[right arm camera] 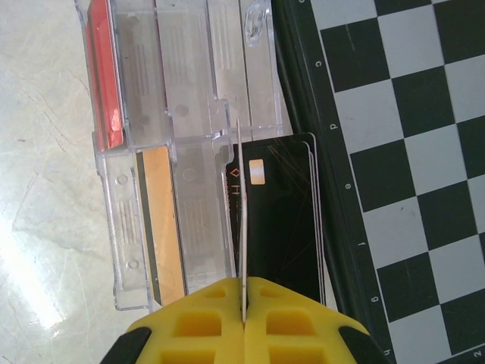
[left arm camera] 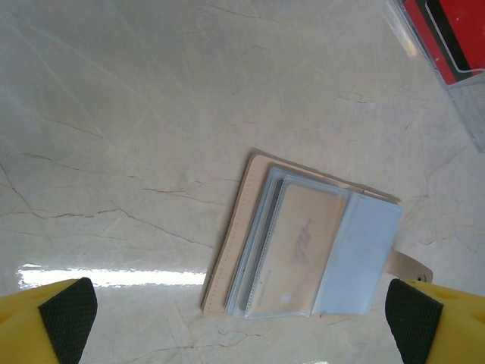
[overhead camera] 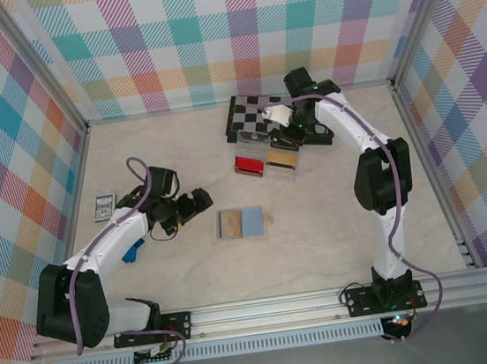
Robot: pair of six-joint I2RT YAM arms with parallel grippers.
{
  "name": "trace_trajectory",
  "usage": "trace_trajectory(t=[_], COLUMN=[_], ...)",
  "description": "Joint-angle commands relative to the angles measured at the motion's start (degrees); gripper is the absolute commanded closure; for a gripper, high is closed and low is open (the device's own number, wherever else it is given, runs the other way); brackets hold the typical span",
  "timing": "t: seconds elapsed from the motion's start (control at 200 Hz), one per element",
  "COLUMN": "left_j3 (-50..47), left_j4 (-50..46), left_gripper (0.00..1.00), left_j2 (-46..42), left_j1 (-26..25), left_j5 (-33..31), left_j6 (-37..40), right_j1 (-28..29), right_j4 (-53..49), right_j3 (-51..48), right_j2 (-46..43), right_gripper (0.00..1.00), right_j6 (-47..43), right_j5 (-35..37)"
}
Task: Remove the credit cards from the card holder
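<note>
Left gripper (overhead camera: pixel 200 201) released, jaws wide, hovering just left of the card holder (overhead camera: pixel 241 223), which lies open mid-table, long axis left-right, with a tan credit card (left arm camera: pixel 303 239) in its sleeve. Right gripper (right arm camera: pixel 242 303) clenched on a thin card (right arm camera: pixel 240 189) seen edge-on over the clear tray (right arm camera: pixel 121 227), well apart. I judge the left arm nearer.

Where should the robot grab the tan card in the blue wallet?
Probably the long edge away from the blue panel, coming in low from the card holder's tan-bordered side. The tan card lies flat in clear sleeves, and the panel seems to overlap its other long edge.
</note>
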Motion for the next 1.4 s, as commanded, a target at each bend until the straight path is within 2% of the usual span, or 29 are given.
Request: trace_trajectory(t=[0.0, 0.38, 0.66, 1.04, 1.395], left_j3=[-0.8, -1.3, -1.2, -1.4, -1.6], left_j4=[0.8, 1.5, 1.9, 2.1, 2.6], left_gripper=[0.00, 0.00, 0.00, 0.00, 0.00], left_j2=[0.8, 2.5, 3.3, 3.9, 4.5], left_j1=[0.9, 0.9, 0.9, 0.9, 0.9], left_j5=[1.0, 1.9, 2.5, 2.9, 3.3], left_j6=[0.5, 0.5, 0.5, 0.6, 0.5], right_j1=[-0.7, -0.8, -0.8, -1.0, -2.0], right_j4=[-1.6, -0.7, -1.7, -0.5, -0.9], right_j3=[0.9, 0.6, 2.8, 2.2, -0.5], right_j2=[0.7, 2.7, 1.1, -0.4, -3.0], right_gripper=[1.00, 1.00, 1.00, 1.00, 1.00], right_j6=[-1.8, -0.8, -1.2, -2.2, -3.4], right_j5=[0.2, 0.6, -1.6, 1.7, 0.7])
